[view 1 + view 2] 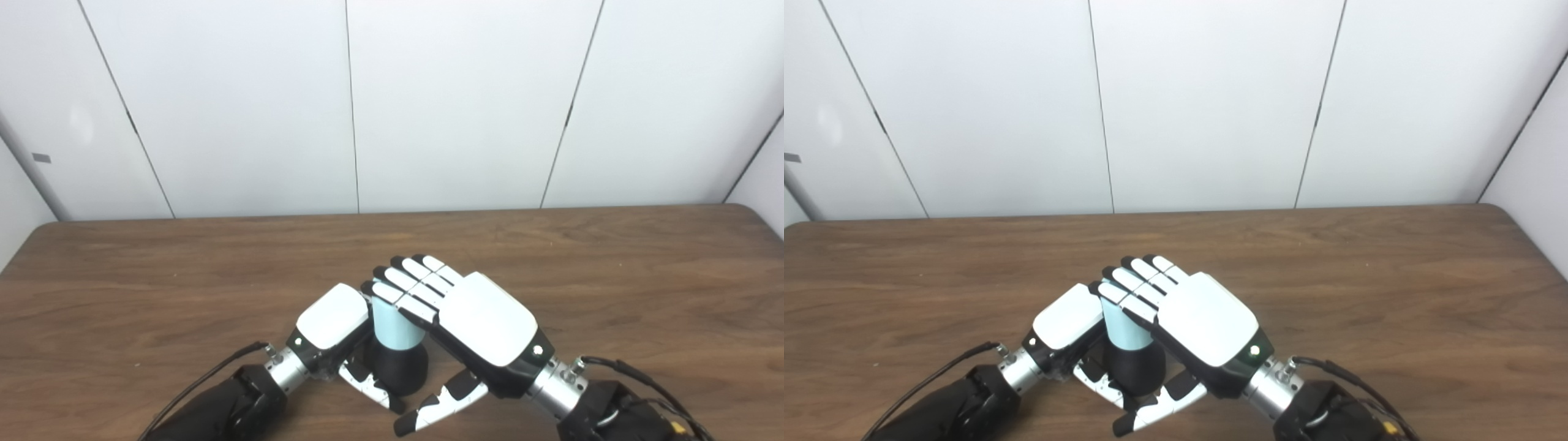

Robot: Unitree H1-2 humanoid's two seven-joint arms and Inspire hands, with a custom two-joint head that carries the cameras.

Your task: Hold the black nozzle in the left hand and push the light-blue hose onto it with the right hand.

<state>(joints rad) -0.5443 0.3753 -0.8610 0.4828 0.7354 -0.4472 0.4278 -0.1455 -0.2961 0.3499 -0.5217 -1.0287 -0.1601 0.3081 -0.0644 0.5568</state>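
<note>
Near the front edge of the table (612,257), the left hand (334,324) is wrapped round the black nozzle (398,367), which looks rigid and light. The right hand (478,324) is laid over the top of the light-blue hose (395,327), fingers fairly straight. That hose looks smooth and maybe slippery, so I'd hold it low on its sides; whether the right hand truly grips it, I cannot tell.

Both cameras sit side by side at head height, looking steeply down toward twelve o'clock across the wooden table (184,257) to the white panelled wall (1213,104). The right eye sits slightly rightward. They share nearly everything, close in.
</note>
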